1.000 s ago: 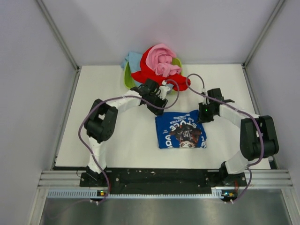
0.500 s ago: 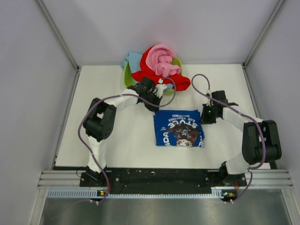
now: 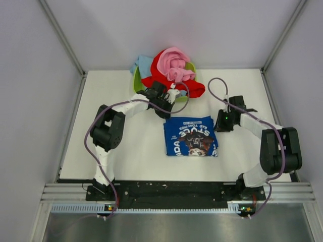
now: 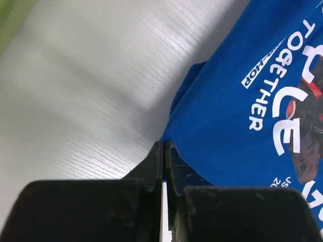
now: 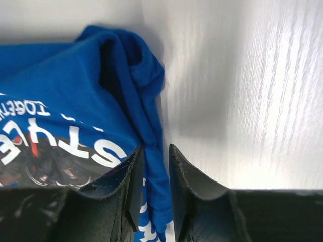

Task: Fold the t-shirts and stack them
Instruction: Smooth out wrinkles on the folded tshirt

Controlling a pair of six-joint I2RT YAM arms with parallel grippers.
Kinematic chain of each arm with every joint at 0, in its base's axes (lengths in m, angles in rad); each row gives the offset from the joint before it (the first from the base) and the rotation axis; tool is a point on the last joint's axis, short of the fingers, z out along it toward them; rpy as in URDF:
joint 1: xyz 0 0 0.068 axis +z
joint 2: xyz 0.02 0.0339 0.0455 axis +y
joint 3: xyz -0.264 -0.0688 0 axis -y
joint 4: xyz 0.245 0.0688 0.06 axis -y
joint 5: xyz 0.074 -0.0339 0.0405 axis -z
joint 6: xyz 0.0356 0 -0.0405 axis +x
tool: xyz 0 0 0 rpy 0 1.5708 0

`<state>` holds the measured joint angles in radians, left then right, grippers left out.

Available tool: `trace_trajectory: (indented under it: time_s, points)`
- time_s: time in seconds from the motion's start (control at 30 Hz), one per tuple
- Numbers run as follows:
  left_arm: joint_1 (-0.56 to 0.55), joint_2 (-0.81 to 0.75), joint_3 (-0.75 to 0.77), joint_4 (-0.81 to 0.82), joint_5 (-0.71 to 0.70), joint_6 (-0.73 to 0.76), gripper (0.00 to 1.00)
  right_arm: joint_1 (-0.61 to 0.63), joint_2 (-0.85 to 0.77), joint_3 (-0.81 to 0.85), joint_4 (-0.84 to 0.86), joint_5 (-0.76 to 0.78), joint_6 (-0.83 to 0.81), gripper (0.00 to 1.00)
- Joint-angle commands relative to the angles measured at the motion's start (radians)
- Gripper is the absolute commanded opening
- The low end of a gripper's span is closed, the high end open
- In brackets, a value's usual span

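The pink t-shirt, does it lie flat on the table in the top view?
No, the pink t-shirt sits crumpled on top of the red t-shirt in the pile at the far edge.

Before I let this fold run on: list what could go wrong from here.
1. The left gripper is shut at the very edge of the blue shirt; so thin a pinch may slip.
2. The right gripper stands slightly apart around the bunched edge; a pull may leave that side behind and skew the fold.
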<state>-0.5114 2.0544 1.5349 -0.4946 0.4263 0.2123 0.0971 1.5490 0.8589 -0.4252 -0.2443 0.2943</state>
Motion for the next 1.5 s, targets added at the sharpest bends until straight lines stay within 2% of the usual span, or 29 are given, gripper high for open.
trace_trajectory:
  time_s: [0.0,0.13,0.23,0.33,0.47,0.53,0.63,0.8,0.93,1.1,1.2,1.3,1.37,1.47]
  points:
    - [0.004,0.004,0.048,-0.002,-0.007,0.013,0.01,0.013,-0.079,0.083,0.063,0.029,-0.032,0.27]
    - [0.007,0.016,0.063,-0.018,-0.050,-0.004,0.00,0.072,-0.086,0.081,0.163,0.022,-0.020,0.24]
    - [0.005,0.030,0.077,-0.025,-0.072,-0.020,0.00,0.079,-0.032,0.078,0.268,-0.091,0.031,0.10]
    - [0.004,0.055,0.114,-0.057,-0.092,-0.034,0.00,0.079,0.071,0.110,0.305,-0.098,0.074,0.01]
    - [0.004,0.092,0.159,-0.104,-0.116,-0.040,0.06,0.078,0.163,0.167,0.382,-0.096,0.118,0.00]
    - [0.005,0.107,0.175,-0.113,-0.155,-0.050,0.12,0.064,0.192,0.190,0.382,-0.047,0.163,0.00]
    - [0.005,0.138,0.224,-0.151,-0.204,-0.054,0.19,0.043,0.244,0.212,0.359,-0.059,0.216,0.00]
    - [0.007,0.158,0.292,-0.203,-0.261,-0.038,0.34,0.042,0.261,0.229,0.312,-0.067,0.189,0.01]
    - [-0.006,0.107,0.306,-0.262,-0.239,0.024,0.40,0.043,0.182,0.287,0.203,-0.072,0.100,0.25]
    - [-0.027,-0.028,0.168,-0.233,-0.288,0.082,0.47,0.043,0.079,0.308,0.056,-0.024,0.008,0.50]
    - [-0.032,-0.112,0.055,-0.197,-0.291,0.101,0.48,0.042,0.056,0.266,0.000,-0.038,0.017,0.71]
    - [-0.032,-0.187,-0.039,-0.168,-0.290,0.093,0.49,0.043,0.045,0.198,0.003,-0.053,0.011,0.71]
    - [-0.045,-0.227,-0.096,-0.160,-0.235,0.093,0.50,0.042,0.068,0.175,0.008,-0.065,-0.006,0.71]
    - [-0.108,-0.281,-0.211,-0.125,-0.179,0.131,0.50,0.042,0.123,0.161,0.042,-0.137,-0.023,0.71]
